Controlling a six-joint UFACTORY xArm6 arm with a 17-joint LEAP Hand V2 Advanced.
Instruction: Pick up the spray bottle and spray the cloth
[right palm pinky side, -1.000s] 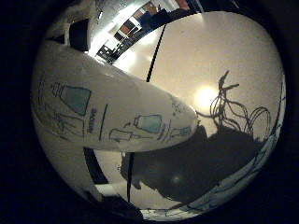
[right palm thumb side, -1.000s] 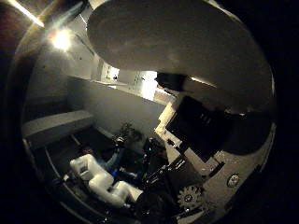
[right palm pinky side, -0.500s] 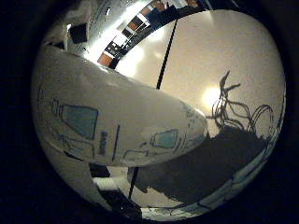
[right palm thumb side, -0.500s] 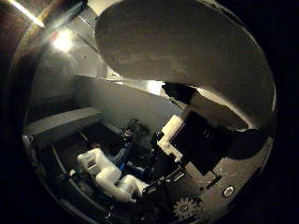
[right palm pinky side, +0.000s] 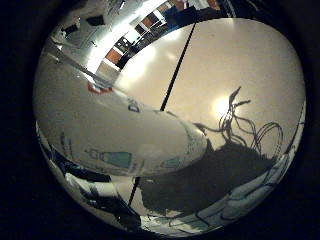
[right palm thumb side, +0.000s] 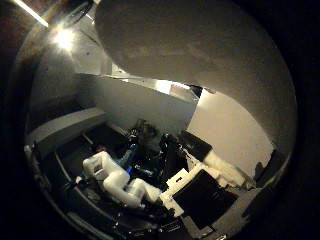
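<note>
Spray bottle (right palm pinky side: 120, 135) lying close against the palm, lift step proceeding, hand grip indiscernible; cloth in view, aiming next

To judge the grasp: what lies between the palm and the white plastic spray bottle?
Nothing shows between them: the white plastic spray bottle fills much of both palm views, close against the palm.

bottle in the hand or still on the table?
In the hand, it seems: the bottle fills both palm views, so it lies against the palm, with the table apart beyond it. Fingers curled round it: cannot tell.
</note>
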